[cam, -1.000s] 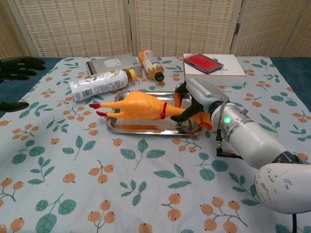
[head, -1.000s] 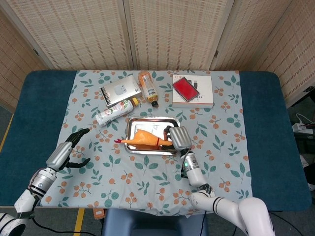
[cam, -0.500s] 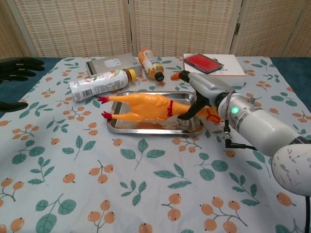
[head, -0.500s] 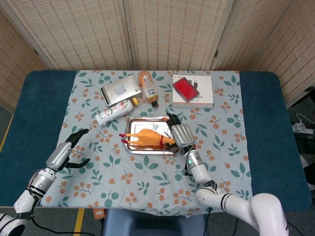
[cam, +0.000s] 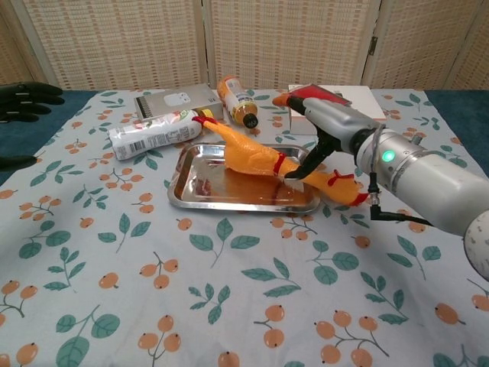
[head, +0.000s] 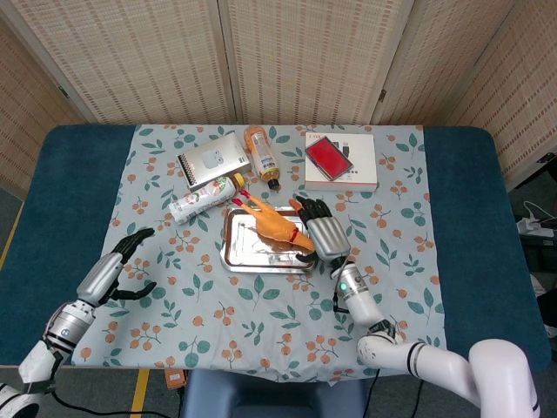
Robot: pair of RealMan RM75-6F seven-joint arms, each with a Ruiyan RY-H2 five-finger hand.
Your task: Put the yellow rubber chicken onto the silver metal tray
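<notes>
A table draped in a leaf-and-berry print cloth [head: 287,331] stood before woven screens [head: 305,57], its blue top showing at both ends. Nearest the robot, the left hand [head: 122,261] hovered over the cloth's left edge, holding nothing, its dark fingers [head: 139,235] apart (in the chest view only its fingertips showed at the left border). Toward the middle, the right hand [head: 320,233] gripped the chicken [head: 274,225] around its neck, fingers [cam: 312,160] wrapped under the body. The chicken lay slantwise across the tray [head: 244,257], its red feet [cam: 200,118] raised toward the far left and reaching past the tray's far rim, its head [cam: 342,183] low beyond the right rim. The tray lay flat at the cloth's centre, its polished floor mirroring the orange body. Just beyond its far left corner lay a white tube [head: 204,197] on its side, and behind that a grey box [head: 212,158]. An orange bottle [head: 261,153] lay beside the box, cap pointing toward the tray. Farthest right sat a white box [head: 341,167] with a red phone [head: 328,157] on top.
</notes>
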